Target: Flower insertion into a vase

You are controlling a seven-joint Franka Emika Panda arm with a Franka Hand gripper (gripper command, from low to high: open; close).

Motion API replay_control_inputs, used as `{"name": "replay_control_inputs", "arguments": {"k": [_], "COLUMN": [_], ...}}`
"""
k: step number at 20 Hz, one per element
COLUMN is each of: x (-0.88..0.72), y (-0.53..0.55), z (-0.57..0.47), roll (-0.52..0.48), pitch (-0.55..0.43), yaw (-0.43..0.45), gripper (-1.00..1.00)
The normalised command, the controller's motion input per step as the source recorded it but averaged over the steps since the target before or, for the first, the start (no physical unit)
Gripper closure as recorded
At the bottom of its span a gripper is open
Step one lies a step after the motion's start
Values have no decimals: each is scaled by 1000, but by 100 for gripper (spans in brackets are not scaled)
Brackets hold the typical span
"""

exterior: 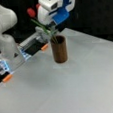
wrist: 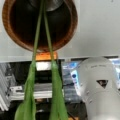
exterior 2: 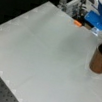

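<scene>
Flower [exterior: 42, 25] stems already reach into the vase [exterior: 59, 49], which stands upright on the counter [exterior: 73, 90]. Our hand [exterior: 53, 11] hovers at the vase's twelve o'clock – its grip we cannot tell – the bloom tilted toward ten o'clock.

Vase [exterior: 59, 49] mouth mostly clear — flower stems [wrist: 37, 32] inside, table [exterior 2: 40, 51] around open

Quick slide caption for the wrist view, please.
Two green flower stems run down into the open brown vase on the white table; end effector not visible.
</scene>
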Motion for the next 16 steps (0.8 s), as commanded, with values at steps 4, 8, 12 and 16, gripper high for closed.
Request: {"name": "replay_control_inputs", "arguments": {"k": [4,8,12,16], "x": [-127,-93,-170,-209], "y": [27,-46,-233,-269], "z": [-80,-35,-43,-104], "roll": [-87,-28,6,8], "pitch": [-250,-529,-410,-284], "yaw": [-20,124,127,113], "gripper": [-100,-100,-100,-100]}}
